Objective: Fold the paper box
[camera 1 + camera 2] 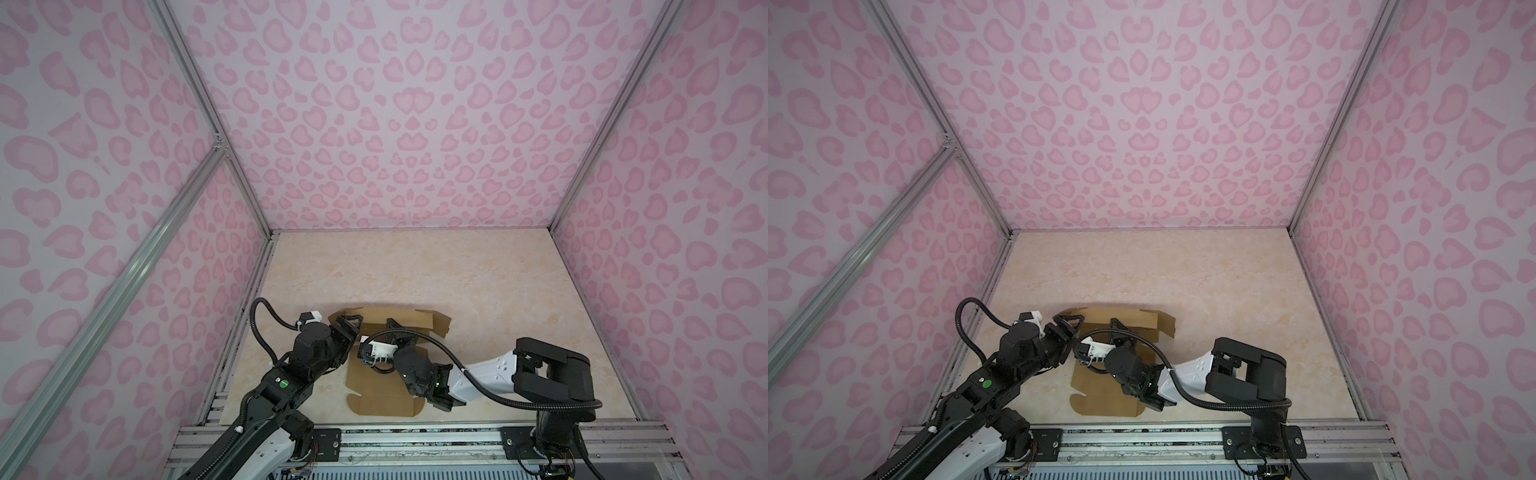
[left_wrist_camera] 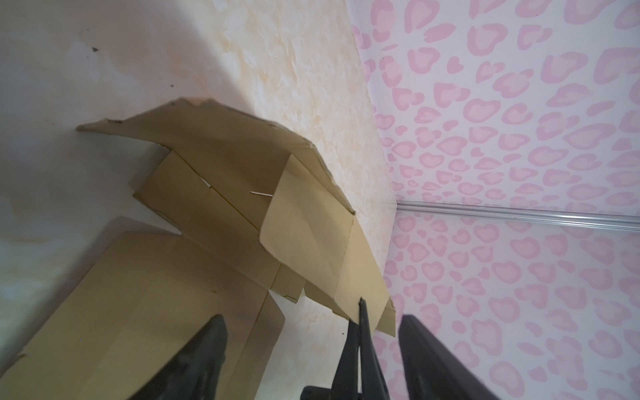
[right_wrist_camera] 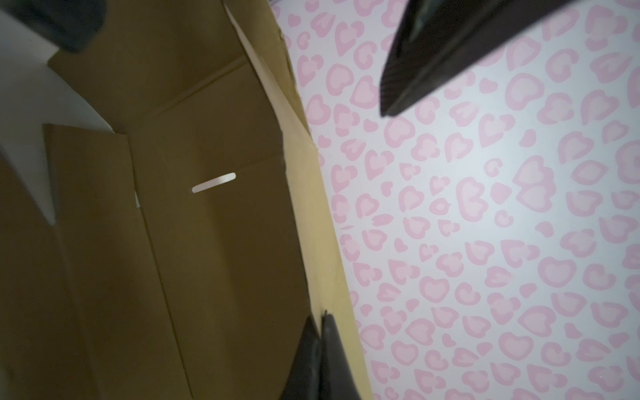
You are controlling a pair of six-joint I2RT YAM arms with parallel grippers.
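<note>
Left jaws stand wide apart and hold nothing; in the left wrist view their two black fingers point(image 2: 207, 349) sit on either side of a raised corner of the box point(image 2: 221, 214) without touching it. Right jaws are closed tight on the top edge of an upright flap of the box, and their pinched fingertips point(image 2: 362, 332) show between the left fingers in that same view. The right wrist view shows the same pinch, with the fingers point(image 3: 329, 353) pressed together on the flap's pale edge, and one left finger point(image 3: 450, 52) hangs apart from the card.

In both top views the box point(image 1: 386, 399) point(image 1: 1108, 399) lies on the desk point(image 1: 478, 282), near its front edge and a little left of centre, between the two arms. Its near panel lies flat on the desk. Its far part is folded up into a low wall, with a side flap standing out at the right end. The left arm point(image 1: 307, 357) reaches in from the near left to the wall's left end. The right arm point(image 1: 490, 374) reaches across from the near right, over the flat panel, to the middle of the wall.

Inside the box point(image 3: 207, 242) a short slit lets light through one panel, and creases run between the panels.
</note>
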